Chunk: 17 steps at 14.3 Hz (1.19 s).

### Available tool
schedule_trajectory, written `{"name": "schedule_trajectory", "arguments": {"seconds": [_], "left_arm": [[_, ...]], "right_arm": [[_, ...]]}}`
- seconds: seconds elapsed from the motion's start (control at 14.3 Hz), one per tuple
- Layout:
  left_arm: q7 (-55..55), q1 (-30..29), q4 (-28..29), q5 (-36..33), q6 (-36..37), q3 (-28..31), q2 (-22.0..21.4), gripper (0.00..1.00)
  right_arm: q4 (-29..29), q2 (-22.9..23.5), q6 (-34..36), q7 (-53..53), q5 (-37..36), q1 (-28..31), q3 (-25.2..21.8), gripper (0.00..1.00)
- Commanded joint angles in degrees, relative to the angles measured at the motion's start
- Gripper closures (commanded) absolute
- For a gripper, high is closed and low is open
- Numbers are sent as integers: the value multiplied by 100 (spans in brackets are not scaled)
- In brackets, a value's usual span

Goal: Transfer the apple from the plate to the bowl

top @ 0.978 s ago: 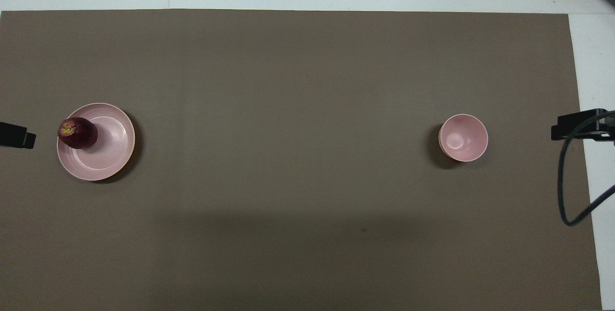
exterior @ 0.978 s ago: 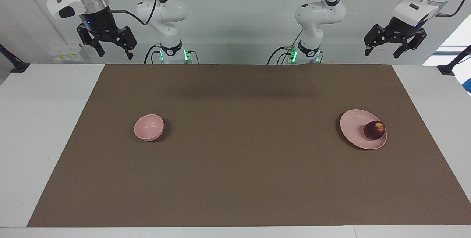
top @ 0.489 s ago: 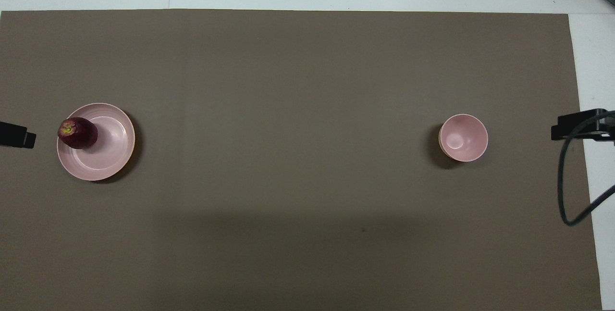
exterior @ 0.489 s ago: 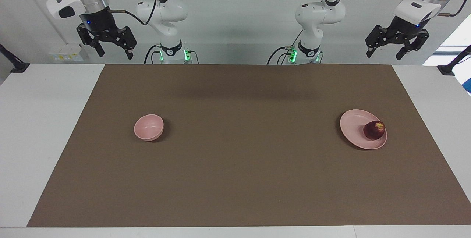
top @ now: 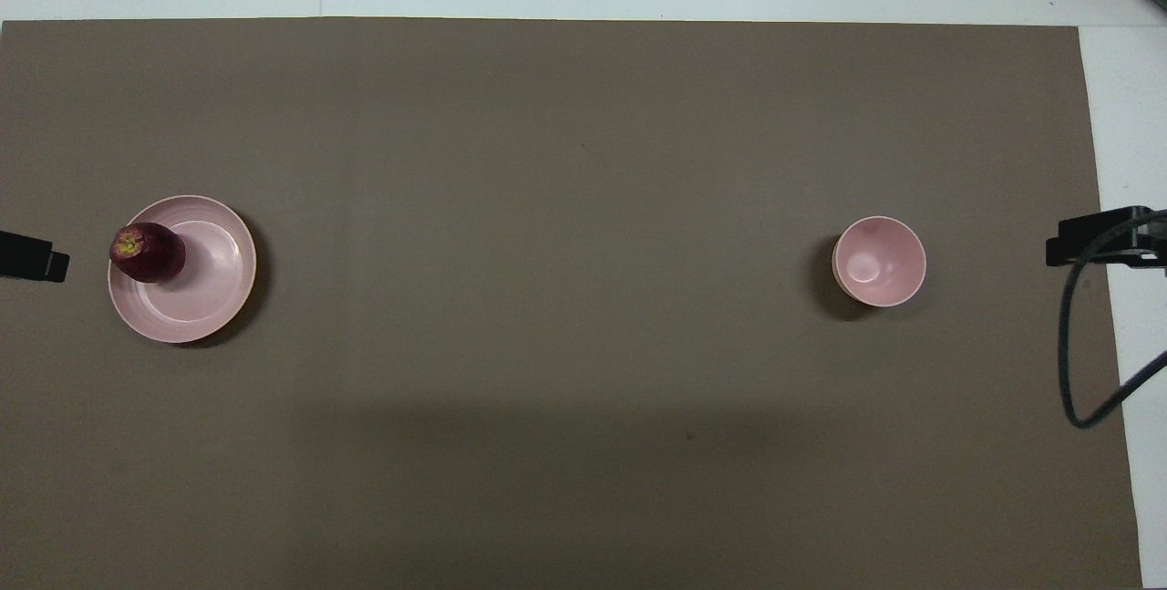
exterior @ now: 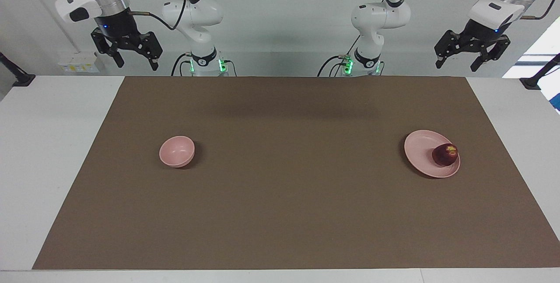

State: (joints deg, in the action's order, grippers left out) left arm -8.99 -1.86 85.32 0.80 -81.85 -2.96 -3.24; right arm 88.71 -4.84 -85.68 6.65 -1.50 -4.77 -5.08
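The small round dark red apple [exterior: 445, 155] with a yellowish patch at its top sits on the wide, shallow, pale pink plate [exterior: 422, 149], pushed right up to the plate's rim on the side toward the left arm's end of the table, so most of the plate's face lies bare. The plate rests flat on the brown rectangular mat [exterior: 288, 213] that covers most of the white table [exterior: 52, 143], a little way in from the mat's edge at that end.

The left gripper [exterior: 457, 63] hangs high in the air over the plate's end of the mat, its two black fingers [exterior: 439, 61] spread apart with nothing between them. The apple and plate lie on the mat well below those fingertips and about level with them front to back, with nothing standing between.

The small deep round pale pink bowl [exterior: 176, 151] stands upright and empty toward the right arm's end, well apart from the plate, with a long bare stretch of mat between the two. The right gripper [exterior: 136, 61] hangs high over the bowl's end of the mat, fingers [exterior: 119, 59] likewise apart and empty, and the bowl lies well below them and about level with them front to back.

In the overhead view only dark tips show at either side edge, each level with the dish at its end.
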Motion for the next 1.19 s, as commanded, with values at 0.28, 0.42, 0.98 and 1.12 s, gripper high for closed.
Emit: {"name": "schedule_trajectory", "arguments": {"seconds": [0.28, 0.42, 0.98, 1.12], "left_arm": [[-630, -227, 1037, 7, -866, 111, -186, 0], [-657, -289, 1564, 7, -1313, 111, -186, 0], [-1869, -824, 3051, 7, -3520, 120, 51, 0], [-1940, -887, 3087, 7, -3846, 120, 296, 0]], "right_arm": [[-38, 9, 78, -173, -8, 64, 7, 0], [-38, 9, 78, -173, -17, 64, 7, 0], [-38, 9, 104, -182, -8, 64, 7, 0], [-38, 9, 113, -182, -17, 64, 7, 0]]}}
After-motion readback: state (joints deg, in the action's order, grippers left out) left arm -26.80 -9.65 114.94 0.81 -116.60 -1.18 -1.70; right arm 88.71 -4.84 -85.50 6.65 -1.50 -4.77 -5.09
